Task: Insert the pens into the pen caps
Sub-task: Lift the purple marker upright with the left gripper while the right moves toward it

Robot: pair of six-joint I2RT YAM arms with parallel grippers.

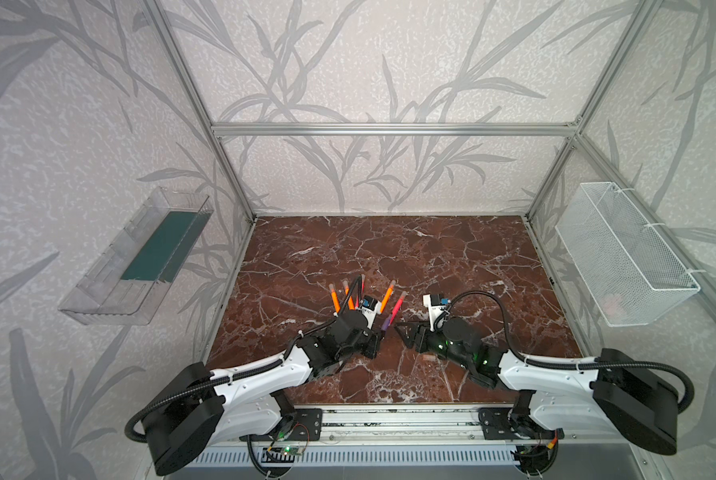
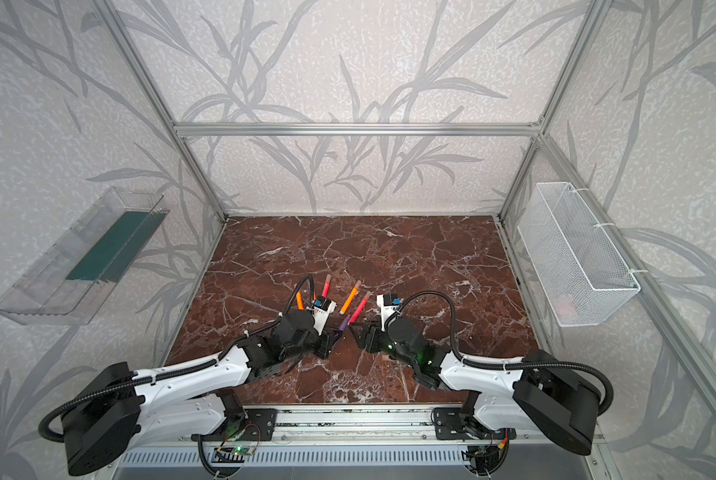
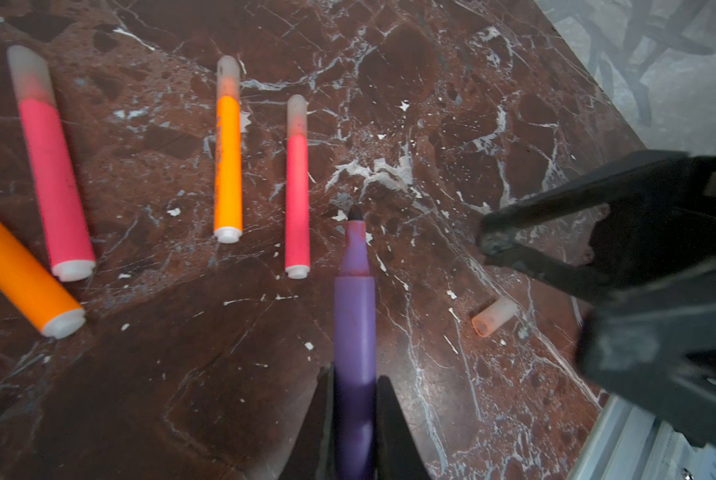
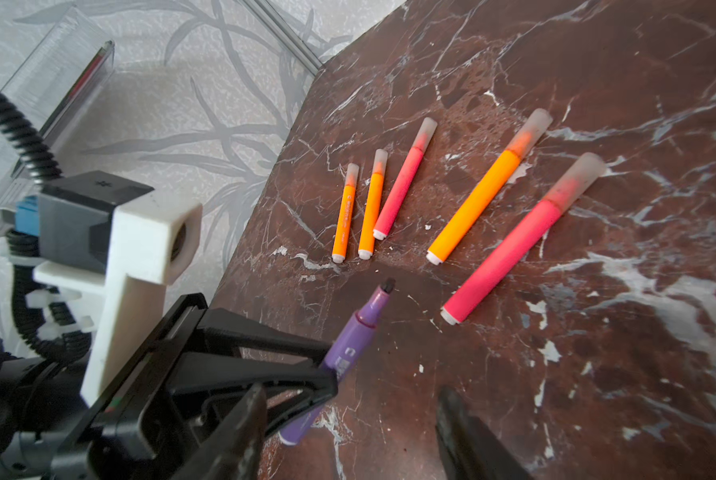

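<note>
Cap (image 3: 494,316) lies flat just beside right gripper (image 4: 350,411), fingers apart & empty, so right arm's nearer; left gripper (image 3: 355,386) clamps purple pen (image 3: 354,316), bare tip not aligned w/ cap.

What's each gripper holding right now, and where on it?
Left gripper clamps the purple pen around mid-barrel, with the uncapped tip pointing out. Right gripper is open and holds nothing.

Purple pen (image 4: 350,345) held, uncapped
The left tool (image 4: 329,370) clamps its barrel; 5 capped pens (image 4: 479,203), 3 orange and 2 pink, lie beyond on the desk (image 4: 597,62).
</note>
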